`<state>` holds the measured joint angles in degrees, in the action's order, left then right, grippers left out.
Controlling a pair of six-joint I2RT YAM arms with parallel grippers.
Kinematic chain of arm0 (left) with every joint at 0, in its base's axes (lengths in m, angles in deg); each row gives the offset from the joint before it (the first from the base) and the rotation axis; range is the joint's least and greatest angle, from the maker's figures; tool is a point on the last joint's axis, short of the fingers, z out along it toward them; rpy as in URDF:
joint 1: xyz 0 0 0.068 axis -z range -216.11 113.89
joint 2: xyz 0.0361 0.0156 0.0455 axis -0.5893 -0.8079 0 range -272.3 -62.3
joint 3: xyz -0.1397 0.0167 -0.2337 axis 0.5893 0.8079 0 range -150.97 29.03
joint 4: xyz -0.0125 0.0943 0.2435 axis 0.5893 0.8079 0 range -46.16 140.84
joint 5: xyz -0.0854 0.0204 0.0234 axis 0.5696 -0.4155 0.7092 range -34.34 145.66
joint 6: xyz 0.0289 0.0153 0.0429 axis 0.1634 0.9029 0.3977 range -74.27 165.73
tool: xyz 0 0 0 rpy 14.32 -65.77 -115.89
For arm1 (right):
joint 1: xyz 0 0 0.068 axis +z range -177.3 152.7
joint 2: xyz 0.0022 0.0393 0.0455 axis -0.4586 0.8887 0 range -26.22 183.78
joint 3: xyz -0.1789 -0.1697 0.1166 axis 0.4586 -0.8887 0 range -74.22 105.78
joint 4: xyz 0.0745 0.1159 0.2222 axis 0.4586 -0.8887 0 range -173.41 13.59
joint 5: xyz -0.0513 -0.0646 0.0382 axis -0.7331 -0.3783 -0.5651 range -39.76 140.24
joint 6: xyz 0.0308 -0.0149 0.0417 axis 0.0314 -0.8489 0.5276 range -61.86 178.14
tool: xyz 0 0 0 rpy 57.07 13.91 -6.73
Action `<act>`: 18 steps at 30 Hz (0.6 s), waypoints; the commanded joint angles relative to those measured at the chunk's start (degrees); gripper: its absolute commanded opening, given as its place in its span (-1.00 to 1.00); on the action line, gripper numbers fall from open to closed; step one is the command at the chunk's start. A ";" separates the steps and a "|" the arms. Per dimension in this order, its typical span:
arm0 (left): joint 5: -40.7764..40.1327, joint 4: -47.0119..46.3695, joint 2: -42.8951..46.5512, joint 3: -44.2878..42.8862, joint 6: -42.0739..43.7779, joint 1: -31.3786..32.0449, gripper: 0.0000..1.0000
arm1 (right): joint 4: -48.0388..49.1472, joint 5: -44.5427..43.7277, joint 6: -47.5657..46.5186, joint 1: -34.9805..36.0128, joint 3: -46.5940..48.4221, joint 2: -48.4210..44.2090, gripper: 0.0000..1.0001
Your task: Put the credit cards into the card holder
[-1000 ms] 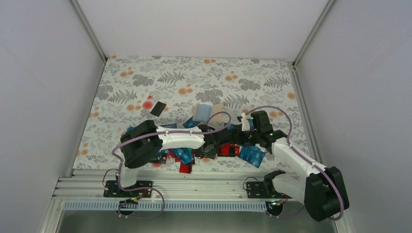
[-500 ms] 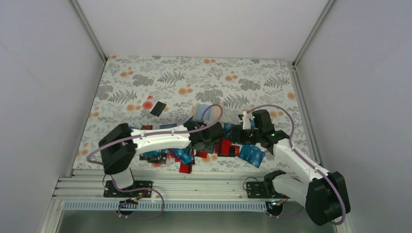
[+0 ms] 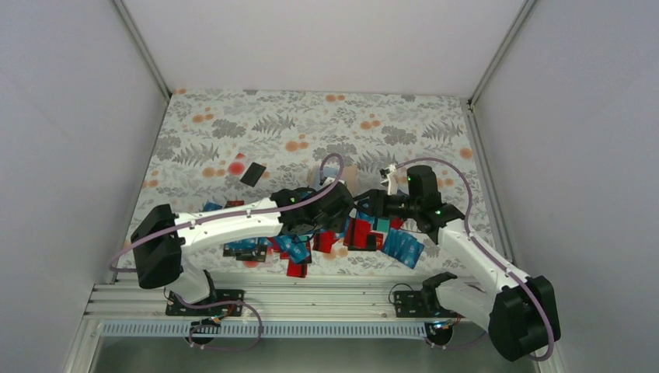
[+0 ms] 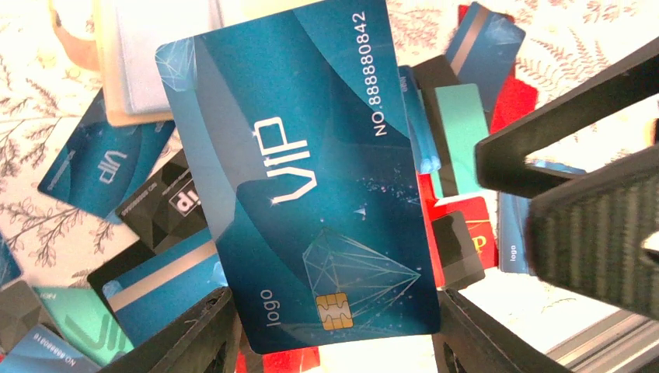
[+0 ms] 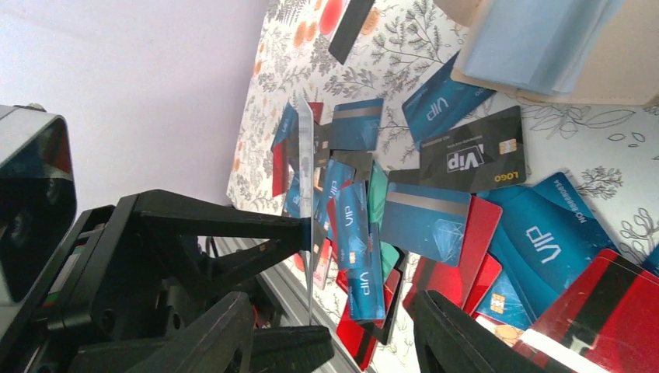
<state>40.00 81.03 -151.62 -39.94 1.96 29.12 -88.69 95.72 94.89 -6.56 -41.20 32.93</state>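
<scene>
The top view looks down from behind the arms over the whole counter (image 3: 210, 132); the left wrist view sits close above the credit cards (image 4: 101, 167), facing down; the right wrist view skims low leftward across the same cards.

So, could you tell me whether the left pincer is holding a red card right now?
No, the left pincer grips a glossy blue rectangular VIP card by its chip end.

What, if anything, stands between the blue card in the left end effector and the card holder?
Nothing visible does. The blue card in the left end effector has a clear path to the card holder; the right end effector sits aside.
</scene>
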 commanded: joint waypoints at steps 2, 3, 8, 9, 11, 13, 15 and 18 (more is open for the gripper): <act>0.90 -4.91 2.11 1.61 3.58 -0.21 0.19 | 4.09 3.57 2.03 0.46 1.99 0.72 0.06; 1.06 -5.35 2.39 1.94 3.60 -0.24 0.19 | 4.23 3.77 2.12 0.45 2.13 0.85 0.06; 1.73 -7.19 3.39 3.31 3.92 -0.25 0.19 | 4.47 3.90 2.11 0.58 2.57 1.35 0.00; 1.86 -7.28 3.33 3.33 4.03 -0.23 0.19 | 4.64 4.00 2.21 0.62 2.59 1.41 -0.02; 2.02 -7.43 3.34 3.36 4.03 -0.27 0.19 | 4.94 4.20 2.48 0.69 2.54 1.52 -0.07; 2.22 -7.80 3.49 3.41 4.13 -0.28 0.19 | 5.14 4.30 2.55 0.78 2.49 1.78 -0.13; 2.25 -7.98 3.62 3.45 4.16 -0.26 0.19 | 5.19 4.36 2.71 1.01 2.49 2.05 -0.18; 2.25 -7.97 3.75 3.51 4.17 -0.26 0.19 | 5.54 4.27 3.04 1.13 2.36 2.34 -0.26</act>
<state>41.92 74.72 -149.54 -37.06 5.24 29.12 -84.75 98.97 97.27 -6.21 -40.33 34.73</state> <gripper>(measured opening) 0.599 0.392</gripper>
